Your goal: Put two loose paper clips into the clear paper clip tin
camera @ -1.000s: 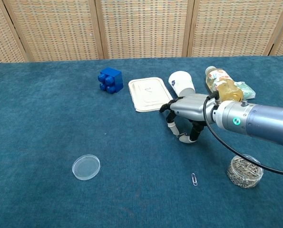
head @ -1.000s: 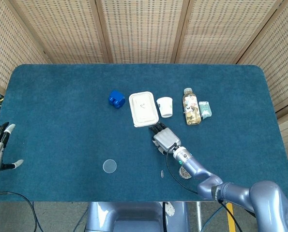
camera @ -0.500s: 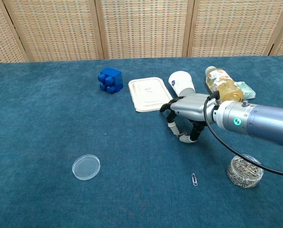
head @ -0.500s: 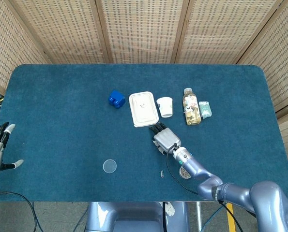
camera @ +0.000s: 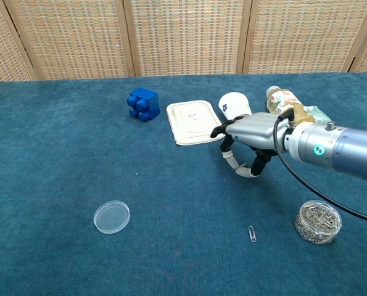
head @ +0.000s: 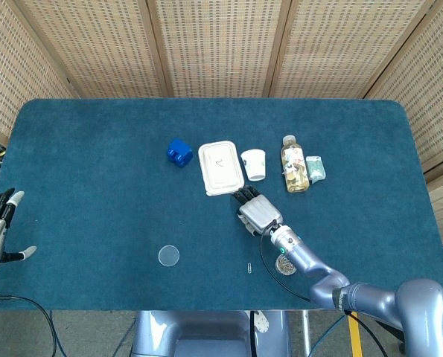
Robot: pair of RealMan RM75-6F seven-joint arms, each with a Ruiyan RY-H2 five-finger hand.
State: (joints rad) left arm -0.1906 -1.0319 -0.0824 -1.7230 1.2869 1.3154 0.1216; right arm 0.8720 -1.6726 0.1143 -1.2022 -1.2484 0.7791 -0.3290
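Fingers [camera: 237, 165] of the right hand [camera: 248, 137] curl down, holding a thin paper clip.
They could miss the other thin silver paper clip [camera: 251, 233] lying flat on the blue tabletop [camera: 60, 160].

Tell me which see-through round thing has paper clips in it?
The clear paper clip tin, near the table's right front, is full of silvery clips. The flat clear lid, far to its left, holds nothing.

Blue block [head: 179, 152], white tray [head: 220, 167], paper cup [head: 255, 163], bottle [head: 294, 164].
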